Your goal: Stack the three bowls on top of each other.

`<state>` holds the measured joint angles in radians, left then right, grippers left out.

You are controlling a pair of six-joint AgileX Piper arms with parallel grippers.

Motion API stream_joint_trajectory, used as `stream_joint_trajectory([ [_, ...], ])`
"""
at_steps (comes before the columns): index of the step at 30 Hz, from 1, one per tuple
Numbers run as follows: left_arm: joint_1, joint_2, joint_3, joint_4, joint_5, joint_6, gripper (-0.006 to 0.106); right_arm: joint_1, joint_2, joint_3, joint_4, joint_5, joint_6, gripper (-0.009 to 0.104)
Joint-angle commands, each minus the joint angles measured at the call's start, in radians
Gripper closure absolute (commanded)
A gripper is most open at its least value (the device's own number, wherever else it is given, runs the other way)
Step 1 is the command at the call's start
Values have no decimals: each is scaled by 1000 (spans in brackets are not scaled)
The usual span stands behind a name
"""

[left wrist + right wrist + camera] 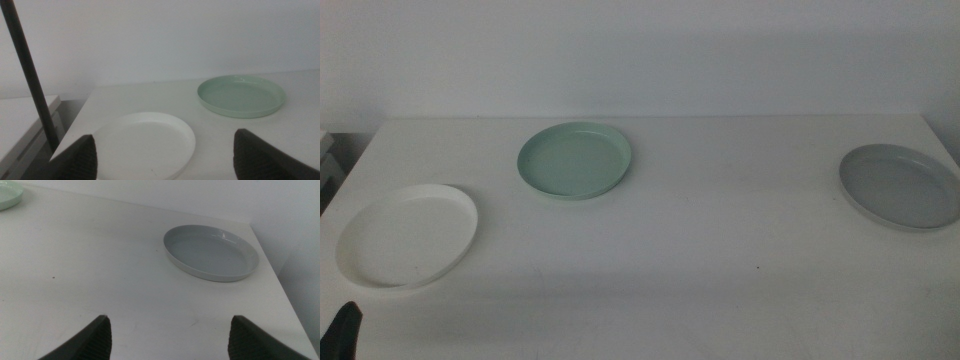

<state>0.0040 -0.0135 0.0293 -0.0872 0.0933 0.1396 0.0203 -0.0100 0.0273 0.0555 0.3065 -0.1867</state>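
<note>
White bowl (408,235) front left, mint green bowl (575,159) behind it, light grey bowl (901,186) far right, none stacked. Your left gripper (165,155) and right gripper (170,337) wait wide open, empty; first grasp a rim.

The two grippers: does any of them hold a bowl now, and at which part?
Nothing is held. The left gripper and right gripper are open and empty; the white bowl, green bowl and grey bowl lie apart.
</note>
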Motion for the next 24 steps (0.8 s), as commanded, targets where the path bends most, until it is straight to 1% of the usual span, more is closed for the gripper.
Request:
stream_joint_trajectory([
  [1, -1, -2, -61, -9, -46, -9, 10, -4, -28, -6, -10, -73, -4, 34],
  [3, -1, 24, -108, -8, 7, -9, 10, -4, -28, -6, -10, -73, -4, 34],
  [9, -1, 187, -344, -5, 236, -9, 10, -4, -28, -6, -10, -73, -4, 34],
  [24, -1, 835, -949, 30, 600, -9, 10, -4, -28, -6, -10, -73, -4, 34],
])
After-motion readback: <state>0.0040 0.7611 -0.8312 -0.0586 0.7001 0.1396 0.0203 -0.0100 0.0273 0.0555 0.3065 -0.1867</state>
